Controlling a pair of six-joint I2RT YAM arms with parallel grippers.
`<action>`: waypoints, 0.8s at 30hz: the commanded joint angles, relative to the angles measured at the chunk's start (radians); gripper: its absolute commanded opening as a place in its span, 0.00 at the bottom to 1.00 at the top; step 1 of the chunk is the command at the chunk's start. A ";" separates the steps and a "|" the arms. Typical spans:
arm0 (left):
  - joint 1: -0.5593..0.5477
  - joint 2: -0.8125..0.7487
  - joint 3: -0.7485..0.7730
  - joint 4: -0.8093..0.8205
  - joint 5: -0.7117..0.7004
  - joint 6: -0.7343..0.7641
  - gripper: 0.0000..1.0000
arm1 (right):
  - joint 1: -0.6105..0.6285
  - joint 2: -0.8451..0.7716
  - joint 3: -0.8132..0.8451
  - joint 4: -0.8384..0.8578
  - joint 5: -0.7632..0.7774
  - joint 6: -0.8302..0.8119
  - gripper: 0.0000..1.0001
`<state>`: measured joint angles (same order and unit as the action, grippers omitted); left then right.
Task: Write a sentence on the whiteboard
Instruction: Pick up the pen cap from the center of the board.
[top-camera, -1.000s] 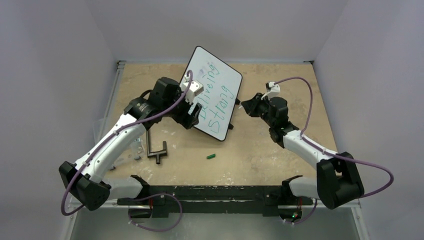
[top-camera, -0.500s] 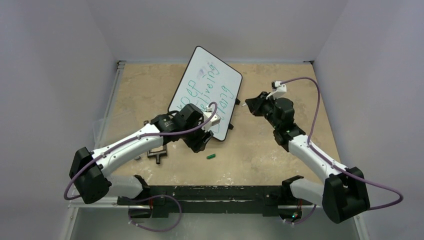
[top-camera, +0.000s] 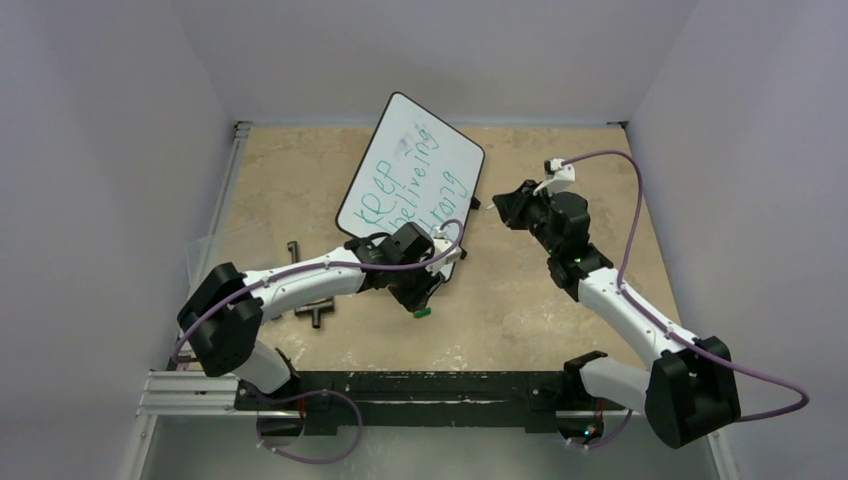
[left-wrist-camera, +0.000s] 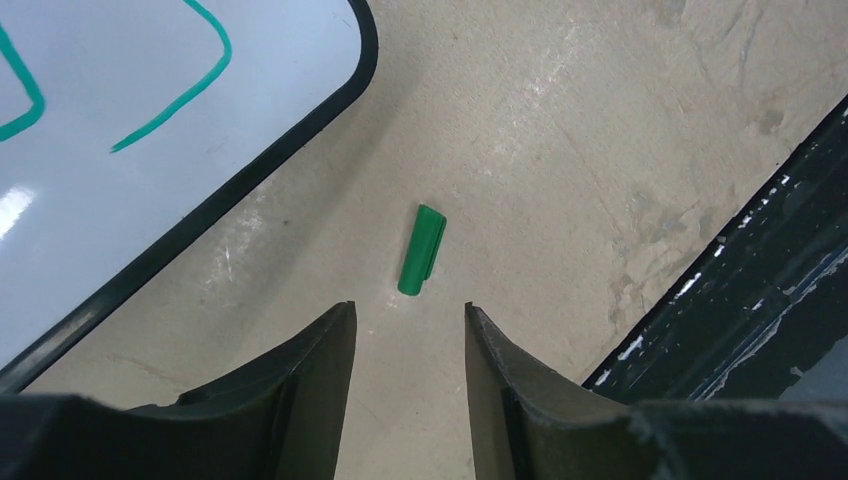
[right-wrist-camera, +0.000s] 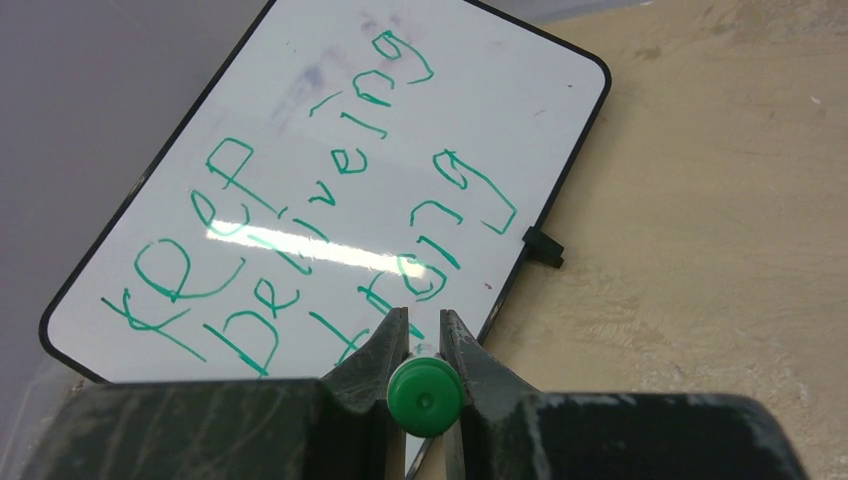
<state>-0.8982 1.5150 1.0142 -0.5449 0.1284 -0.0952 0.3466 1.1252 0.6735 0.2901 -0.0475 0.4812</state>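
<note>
The whiteboard (top-camera: 448, 143) lies tilted at the back middle of the table. The sentence (top-camera: 405, 192) is on it in green, reading "Keep believing strong" in three lines. My left gripper (top-camera: 421, 299) is open and empty, just off the board's near corner. A green marker cap (top-camera: 422, 312) lies on the table right in front of its fingertips. In the left wrist view the cap (left-wrist-camera: 421, 250) lies just beyond my open gripper (left-wrist-camera: 408, 306), beside the board's corner (left-wrist-camera: 100, 200). My right gripper (top-camera: 503, 206) is shut on a green marker (right-wrist-camera: 425, 397), right of the board (right-wrist-camera: 500, 90).
A black T-shaped tool (top-camera: 313, 305) and a small dark piece (top-camera: 292, 247) lie at the left. A clear plastic item (top-camera: 205, 258) sits by the left edge. The black base rail (top-camera: 420, 385) runs along the near edge and shows in the left wrist view (left-wrist-camera: 760, 300).
My left gripper has moved off the board's left side, down and right to the green cap, uncovering "Keep". My right gripper shifted slightly right, still holding the marker.
</note>
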 joint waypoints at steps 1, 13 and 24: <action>-0.009 0.034 -0.012 0.095 0.038 -0.015 0.42 | 0.000 -0.008 0.058 -0.006 0.025 -0.021 0.00; -0.011 0.103 -0.041 0.151 0.068 -0.018 0.38 | 0.002 0.035 0.081 -0.004 0.027 -0.022 0.00; -0.015 0.185 -0.079 0.235 0.094 -0.032 0.28 | 0.002 0.050 0.090 -0.002 0.025 -0.024 0.00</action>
<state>-0.9058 1.6688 0.9493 -0.3832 0.1936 -0.1051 0.3466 1.1736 0.7090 0.2646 -0.0391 0.4706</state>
